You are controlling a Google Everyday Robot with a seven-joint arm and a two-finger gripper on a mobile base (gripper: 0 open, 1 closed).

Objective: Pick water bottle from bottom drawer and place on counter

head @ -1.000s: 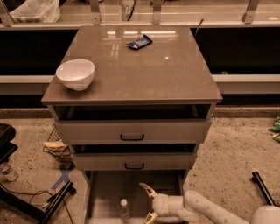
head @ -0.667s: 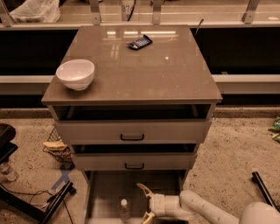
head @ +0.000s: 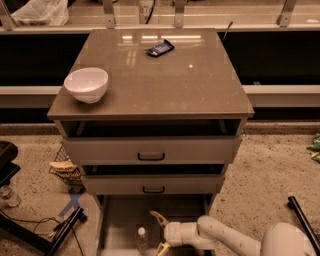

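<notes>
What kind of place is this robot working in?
Probably a lab or test kitchen, not a home: a freestanding drawer cabinet with a glossy counter, loose cables on the speckled floor, a bracketed ledge behind. The gripper sits open in the bottom drawer, beside the water bottle.

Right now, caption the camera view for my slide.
Open tool beside the water bottle in the bottom drawer.

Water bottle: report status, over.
Gripper open, low in the bottom drawer, beside the water bottle, not gripping it. Bottle upright on the drawer floor. Nothing between them. Counter holds white bowl and dark packet.
</notes>
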